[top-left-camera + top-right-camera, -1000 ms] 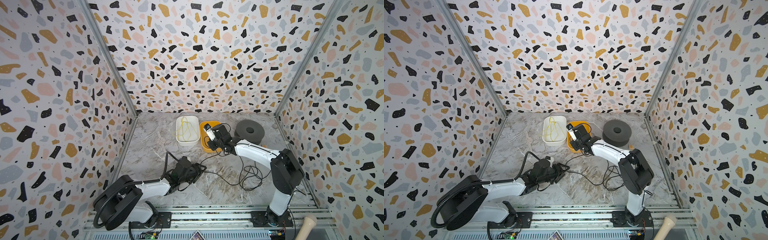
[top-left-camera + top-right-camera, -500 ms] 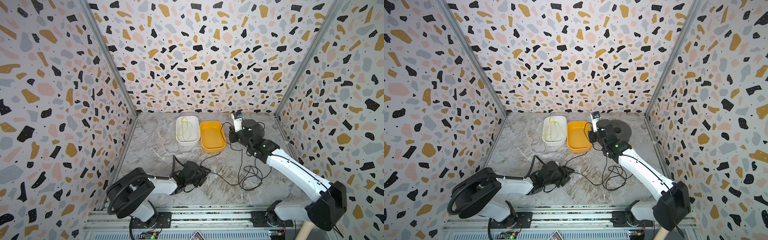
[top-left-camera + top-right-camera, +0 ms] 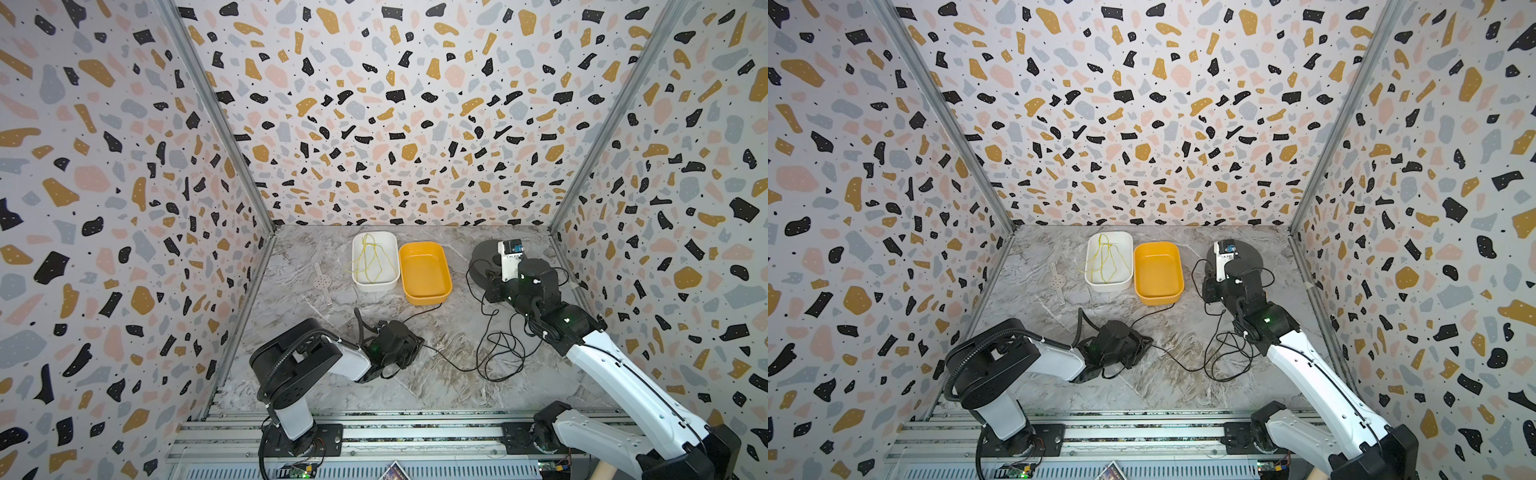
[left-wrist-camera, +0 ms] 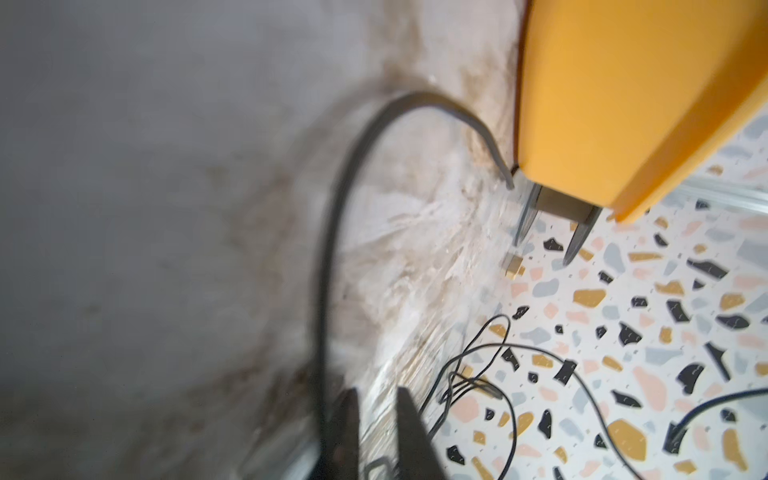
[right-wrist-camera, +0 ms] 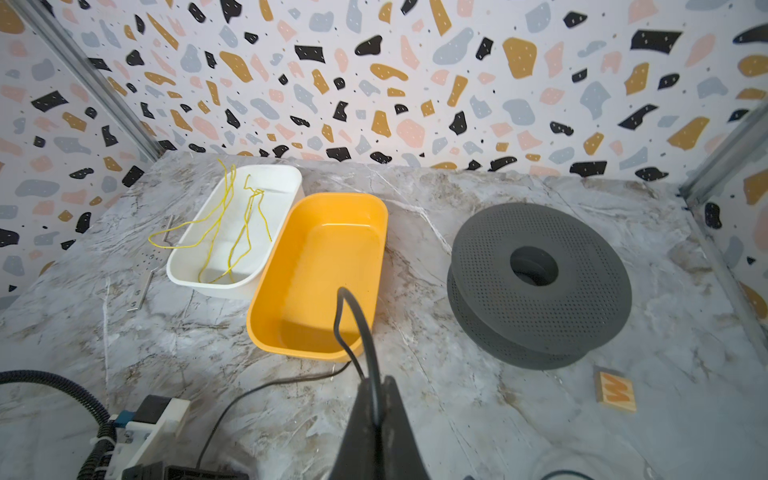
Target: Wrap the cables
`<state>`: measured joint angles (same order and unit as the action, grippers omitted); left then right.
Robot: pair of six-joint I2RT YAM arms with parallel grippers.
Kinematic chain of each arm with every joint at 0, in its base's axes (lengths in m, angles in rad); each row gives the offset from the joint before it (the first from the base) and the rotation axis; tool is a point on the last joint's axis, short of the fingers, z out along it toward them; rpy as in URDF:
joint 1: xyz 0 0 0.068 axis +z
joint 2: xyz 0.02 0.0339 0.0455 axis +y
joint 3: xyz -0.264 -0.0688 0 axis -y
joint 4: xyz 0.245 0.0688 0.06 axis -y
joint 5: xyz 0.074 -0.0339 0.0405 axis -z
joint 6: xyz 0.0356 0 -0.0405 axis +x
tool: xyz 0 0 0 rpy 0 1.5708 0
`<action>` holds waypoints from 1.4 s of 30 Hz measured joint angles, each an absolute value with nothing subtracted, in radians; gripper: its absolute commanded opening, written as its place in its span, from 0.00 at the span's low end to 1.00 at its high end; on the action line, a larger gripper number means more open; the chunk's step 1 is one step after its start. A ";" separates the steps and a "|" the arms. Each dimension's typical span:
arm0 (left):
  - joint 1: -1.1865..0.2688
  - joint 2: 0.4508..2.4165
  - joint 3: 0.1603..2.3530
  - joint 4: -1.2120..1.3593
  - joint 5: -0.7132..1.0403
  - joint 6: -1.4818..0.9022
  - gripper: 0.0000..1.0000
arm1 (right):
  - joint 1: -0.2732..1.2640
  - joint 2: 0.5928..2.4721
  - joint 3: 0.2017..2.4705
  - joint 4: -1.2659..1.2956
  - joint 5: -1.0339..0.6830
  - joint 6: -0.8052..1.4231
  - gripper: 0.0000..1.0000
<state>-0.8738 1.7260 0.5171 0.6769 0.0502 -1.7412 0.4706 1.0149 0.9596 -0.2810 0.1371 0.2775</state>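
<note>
Where the left arm lies low over the marble tabletop [image 3: 415,386], the left pincer [image 4: 376,392] has its jaws nearly together, and the black cable [image 4: 326,270] runs right along one finger. Whether it is pinched I cannot tell. Beyond its tip sit a white bin [image 3: 374,286] holding a thin yellow cord [image 3: 368,262] and, touching it, a yellow bin [image 3: 428,300]. Between the two pincers the cable sprawls in loose loops on the table. The right pincer [image 5: 376,380] is clamped on a strand of it, with the grey perforated spool [image 5: 582,291] close beyond and a small wooden block [image 5: 616,390] near that spool.
</note>
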 measured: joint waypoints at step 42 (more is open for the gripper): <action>-0.425 0.974 0.717 -0.424 0.061 -0.405 0.00 | -0.371 1.072 0.638 -0.170 -0.171 0.512 0.35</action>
